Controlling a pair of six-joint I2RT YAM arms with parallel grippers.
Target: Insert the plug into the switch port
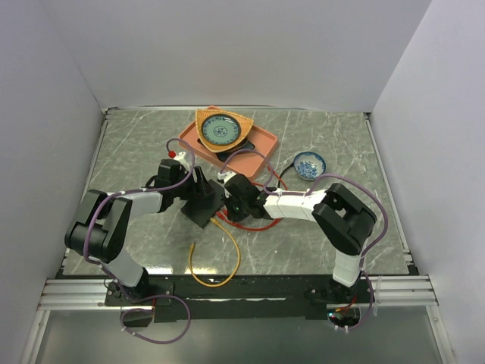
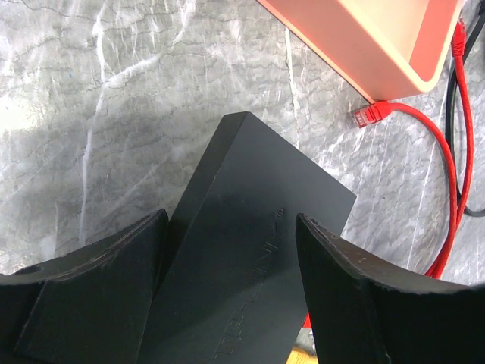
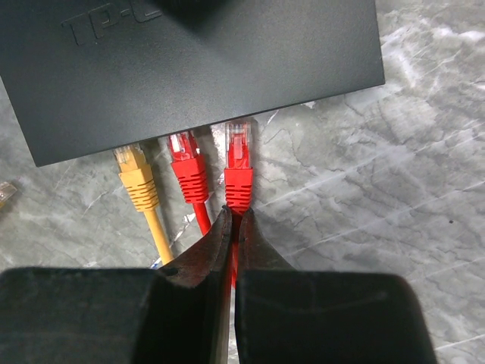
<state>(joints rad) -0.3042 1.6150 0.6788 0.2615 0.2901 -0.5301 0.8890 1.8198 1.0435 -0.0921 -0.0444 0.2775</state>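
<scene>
The black switch [image 1: 206, 206] lies flat mid-table, and my left gripper [image 2: 231, 220] is open across its width, one finger on each long side [image 2: 258, 182]. In the right wrist view the switch [image 3: 197, 68] fills the top. The switch port sockets run along its near edge, their openings hidden under the top face. A yellow plug [image 3: 132, 163] and a red plug [image 3: 184, 152] sit in that edge. My right gripper [image 3: 236, 212] is shut on the cable just behind a second red plug [image 3: 239, 155], whose clear tip stands right at the edge.
An orange tray [image 1: 250, 148] stands behind the switch with a yellow dish [image 1: 221, 130] on it. A blue bowl [image 1: 309, 164] sits to the right. A loose red plug [image 2: 371, 114] and red cable [image 2: 455, 174] lie beside the tray. A yellow cable [image 1: 220, 273] loops toward the front edge.
</scene>
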